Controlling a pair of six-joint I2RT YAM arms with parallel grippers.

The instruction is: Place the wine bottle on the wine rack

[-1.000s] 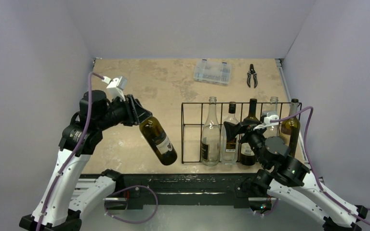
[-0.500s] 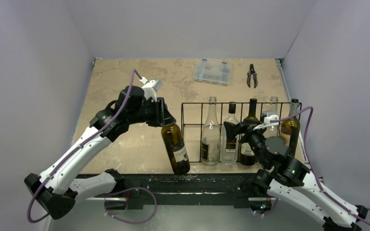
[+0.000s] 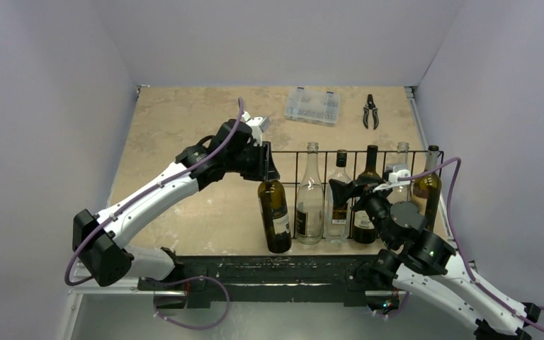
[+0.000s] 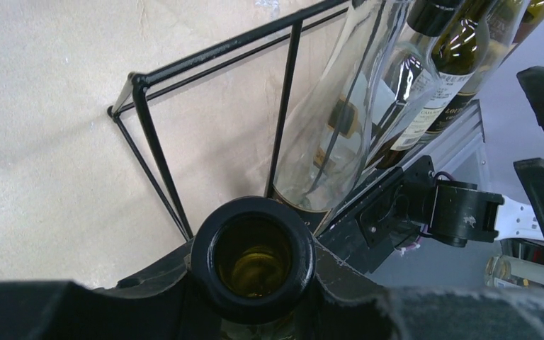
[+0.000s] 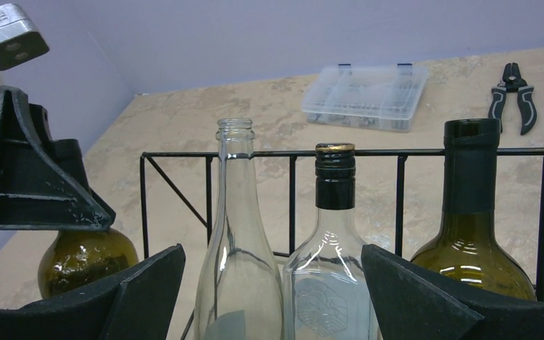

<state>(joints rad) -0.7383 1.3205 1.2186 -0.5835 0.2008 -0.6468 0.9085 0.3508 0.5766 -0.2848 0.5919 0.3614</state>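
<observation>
- Dark green wine bottle (image 3: 275, 212) is held at a slight tilt at the 9 o'clock end of the wine rack (image 3: 326, 151), just beside a clear bottle (image 3: 310, 202); I cannot tell whether it is inside the wires.
- Left gripper (image 3: 263, 168) is clamped on its neck.
- Right gripper (image 3: 345, 190) gapes wide, holding nothing, at 6 o'clock of the racked bottles (image 3: 369, 212).

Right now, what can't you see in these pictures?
- Top view: whether the wine bottle is inside the wine rack or just before it; the wires are too thin.
- Left wrist view: the bottle's body, hidden below its mouth and the left gripper.
- Right wrist view: the racked bottles' bottoms, behind the right gripper.
</observation>
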